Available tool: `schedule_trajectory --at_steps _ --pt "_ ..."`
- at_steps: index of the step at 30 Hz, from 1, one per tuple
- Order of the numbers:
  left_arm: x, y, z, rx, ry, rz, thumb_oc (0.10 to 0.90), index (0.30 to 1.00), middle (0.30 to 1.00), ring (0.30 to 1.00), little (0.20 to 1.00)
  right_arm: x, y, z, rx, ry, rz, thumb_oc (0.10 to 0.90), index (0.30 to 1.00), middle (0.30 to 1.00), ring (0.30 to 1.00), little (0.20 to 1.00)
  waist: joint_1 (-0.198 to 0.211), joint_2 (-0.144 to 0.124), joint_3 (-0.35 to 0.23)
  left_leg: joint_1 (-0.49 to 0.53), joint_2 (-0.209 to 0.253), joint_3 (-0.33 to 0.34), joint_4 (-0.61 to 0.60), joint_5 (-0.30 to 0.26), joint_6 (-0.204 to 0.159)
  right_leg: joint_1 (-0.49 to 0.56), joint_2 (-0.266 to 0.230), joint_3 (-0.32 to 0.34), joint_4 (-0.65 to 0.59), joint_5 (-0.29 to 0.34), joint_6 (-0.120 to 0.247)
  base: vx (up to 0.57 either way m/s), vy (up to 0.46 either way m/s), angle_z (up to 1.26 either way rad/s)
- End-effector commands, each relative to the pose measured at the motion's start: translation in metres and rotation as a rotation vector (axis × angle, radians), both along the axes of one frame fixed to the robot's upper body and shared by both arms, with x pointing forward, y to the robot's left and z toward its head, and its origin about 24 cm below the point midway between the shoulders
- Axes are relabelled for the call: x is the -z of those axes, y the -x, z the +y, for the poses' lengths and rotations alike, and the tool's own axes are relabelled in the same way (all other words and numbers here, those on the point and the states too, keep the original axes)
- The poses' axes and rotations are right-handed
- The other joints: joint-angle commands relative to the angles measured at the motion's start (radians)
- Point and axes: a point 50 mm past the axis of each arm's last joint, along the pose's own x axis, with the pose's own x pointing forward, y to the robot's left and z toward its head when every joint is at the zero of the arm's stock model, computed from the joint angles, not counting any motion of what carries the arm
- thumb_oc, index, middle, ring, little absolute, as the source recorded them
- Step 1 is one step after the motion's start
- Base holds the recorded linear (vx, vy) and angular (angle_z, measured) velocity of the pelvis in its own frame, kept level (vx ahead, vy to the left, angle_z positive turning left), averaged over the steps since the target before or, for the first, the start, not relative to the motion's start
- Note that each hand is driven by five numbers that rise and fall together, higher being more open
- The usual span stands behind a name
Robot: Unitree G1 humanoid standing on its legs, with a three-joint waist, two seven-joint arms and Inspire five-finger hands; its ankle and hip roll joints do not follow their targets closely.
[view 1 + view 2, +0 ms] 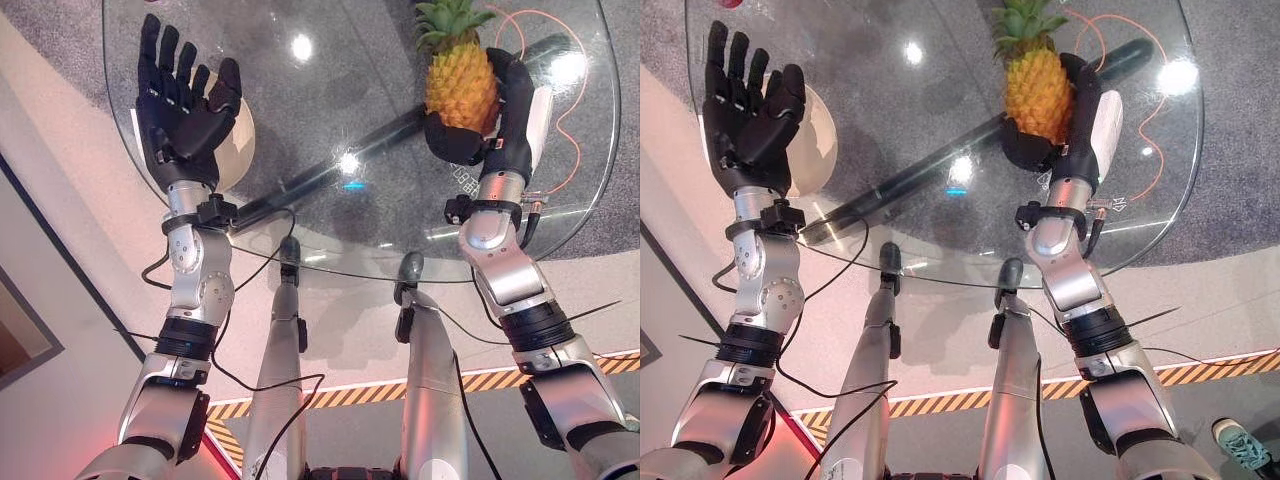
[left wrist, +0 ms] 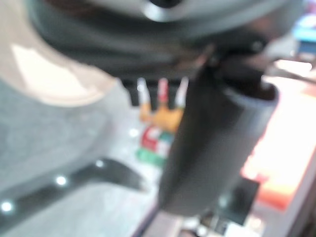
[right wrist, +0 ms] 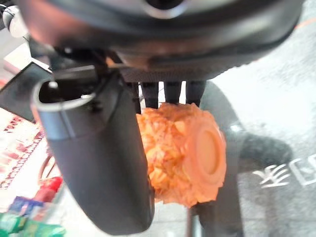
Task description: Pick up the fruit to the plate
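An orange pineapple (image 1: pixel 460 85) with a green crown is held on its side at the right side of the glass table (image 1: pixel 350 272). My right hand (image 1: pixel 508 115) is shut on it, thumb by its base and fingers round its side. In the right wrist view the pineapple's round base (image 3: pixel 200 153) shows between thumb and fingers. A cream plate (image 1: pixel 241 150) lies at the table's left side. My left hand (image 1: pixel 180 100) hovers open over the plate, fingers spread and straight, holding nothing. The left wrist view shows the plate (image 2: pixel 49 74) as a pale blur.
A dark bar (image 1: pixel 330 165) runs slantwise under the glass between plate and pineapple. An orange cable (image 1: pixel 570 130) loops near the right hand. Yellow-black hazard tape (image 1: pixel 480 382) marks the floor near me. A person's shoe (image 1: pixel 1240 440) stands at the lower right.
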Motion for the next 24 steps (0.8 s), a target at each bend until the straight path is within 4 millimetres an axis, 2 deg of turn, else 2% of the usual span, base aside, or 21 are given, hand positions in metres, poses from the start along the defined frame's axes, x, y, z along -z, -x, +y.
schedule_trajectory --at_steps 1,10,24 --pt "-0.058 0.012 -0.009 0.071 -0.045 -0.247 0.800 0.900 0.900 0.900 0.900 -0.075 0.036 0.028 -0.152 0.103 -0.414 0.100 0.300 0.300 0.300 0.200 -0.013 -0.017 -0.018 0.031 -0.047 0.078 0.071 -0.097 0.060 0.113 0.085 -0.021 -0.251 0.162 0.001 0.00 0.000 0.00" --pt "-0.052 0.003 -0.023 0.196 -0.034 -0.178 0.800 0.900 0.900 0.900 0.900 -0.086 0.045 0.044 -0.249 0.195 -0.468 0.100 0.300 0.300 0.300 0.200 -0.015 -0.013 -0.018 0.031 -0.048 0.083 0.069 -0.093 0.058 0.116 0.078 -0.025 -0.262 0.168 0.006 0.00 0.000 0.00" --pt "-0.066 0.008 -0.050 0.386 -0.100 -0.244 0.800 0.900 0.900 0.900 0.900 -0.101 0.057 0.063 -0.364 0.313 -0.544 0.100 0.300 0.300 0.300 0.200 -0.015 -0.010 -0.018 0.020 -0.051 0.084 0.077 -0.093 0.058 0.108 0.072 -0.030 -0.265 0.172 0.010 0.00 0.000 0.00"
